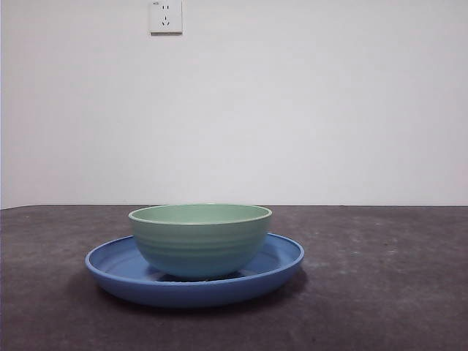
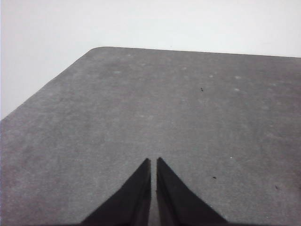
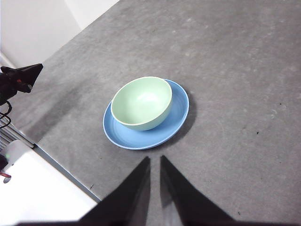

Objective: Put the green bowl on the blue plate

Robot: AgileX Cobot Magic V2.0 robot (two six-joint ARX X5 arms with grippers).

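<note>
The pale mint-green bowl (image 1: pixel 199 239) stands upright on the blue plate (image 1: pixel 281 260), a little off the plate's centre. Both also show in the right wrist view, the bowl (image 3: pixel 141 102) on the plate (image 3: pixel 178 115). My right gripper (image 3: pixel 154 160) is shut and empty, held above the table and apart from the plate's near rim. My left gripper (image 2: pixel 153 161) is shut and empty over bare grey table, with neither bowl nor plate in its view. No arm shows in the front view.
The dark grey table (image 1: pixel 380 278) stretches around the plate. A white wall with a socket (image 1: pixel 166 16) stands behind. The right wrist view shows the table's edge, a white surface (image 3: pixel 42 193) and the other arm's black tip (image 3: pixel 21 75).
</note>
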